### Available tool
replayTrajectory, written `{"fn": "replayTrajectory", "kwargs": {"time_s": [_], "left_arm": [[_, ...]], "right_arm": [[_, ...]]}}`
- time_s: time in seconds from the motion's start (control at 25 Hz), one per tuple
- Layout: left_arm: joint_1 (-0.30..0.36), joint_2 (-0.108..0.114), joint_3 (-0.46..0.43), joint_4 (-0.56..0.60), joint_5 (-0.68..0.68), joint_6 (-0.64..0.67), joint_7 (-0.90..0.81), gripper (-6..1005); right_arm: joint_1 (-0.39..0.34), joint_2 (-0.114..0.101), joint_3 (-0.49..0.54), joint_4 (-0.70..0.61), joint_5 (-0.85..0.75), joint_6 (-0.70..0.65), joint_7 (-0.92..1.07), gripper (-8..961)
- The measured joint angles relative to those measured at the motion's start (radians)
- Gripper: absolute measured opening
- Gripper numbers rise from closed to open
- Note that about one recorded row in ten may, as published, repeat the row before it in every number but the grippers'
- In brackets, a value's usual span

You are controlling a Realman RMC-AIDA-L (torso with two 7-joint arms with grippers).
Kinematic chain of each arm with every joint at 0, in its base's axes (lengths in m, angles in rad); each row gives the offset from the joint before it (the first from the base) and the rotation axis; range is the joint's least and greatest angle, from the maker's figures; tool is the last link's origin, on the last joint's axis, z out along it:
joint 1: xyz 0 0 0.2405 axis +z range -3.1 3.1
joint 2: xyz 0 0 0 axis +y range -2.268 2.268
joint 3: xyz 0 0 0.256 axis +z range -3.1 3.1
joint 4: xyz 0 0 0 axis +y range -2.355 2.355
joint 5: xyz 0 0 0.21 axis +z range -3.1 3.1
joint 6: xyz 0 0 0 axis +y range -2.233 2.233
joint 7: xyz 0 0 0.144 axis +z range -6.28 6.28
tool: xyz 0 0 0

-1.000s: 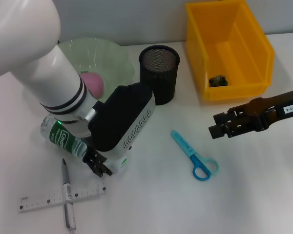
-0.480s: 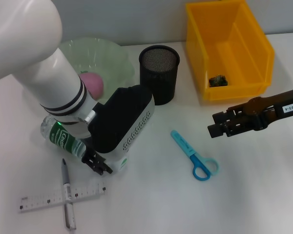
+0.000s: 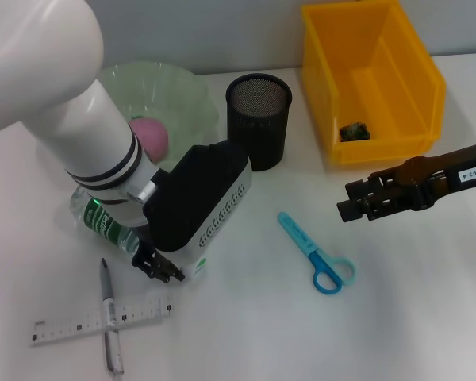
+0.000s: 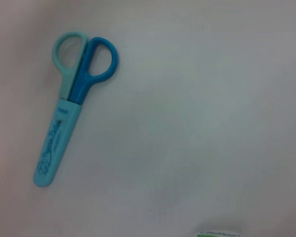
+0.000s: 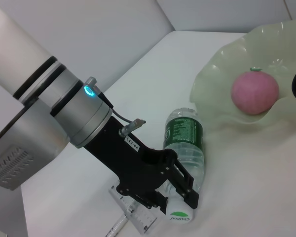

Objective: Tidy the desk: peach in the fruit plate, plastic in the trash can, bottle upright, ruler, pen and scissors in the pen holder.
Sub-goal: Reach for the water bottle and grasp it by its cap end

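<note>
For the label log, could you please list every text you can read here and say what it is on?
"103-4": tag on the right gripper.
"142-04", roughly: tag on the left gripper.
Bottle label: white brand print, too blurred to read.
Scissors sheath: small dark print, unreadable.
Ruler: marks only, numbers too small.

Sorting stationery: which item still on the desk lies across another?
The pen and ruler cross each other near the left gripper; the scissors lie alone.

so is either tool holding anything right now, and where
The left tool grips the lying bottle at its cap end. The right tool holds nothing.
</note>
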Motion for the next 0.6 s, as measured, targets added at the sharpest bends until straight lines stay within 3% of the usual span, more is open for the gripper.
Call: {"fn": "replayTrajectory", "kwargs": {"time_s": [0.4,0.6], "left_arm": [[0.010,0.001,-0.048,0.032,-0.003,0.028,-0.013,438],[0.029,0.005,-0.199,0.047,-0.011,0.052,-0.037,438]], "right_arm": [[-0.003,-0.001,0.000,0.000,0.000,0.001,0.000,733],[-0.002,-0.003,0.000,0.000,0.000,-0.003,0.007,733]]}}
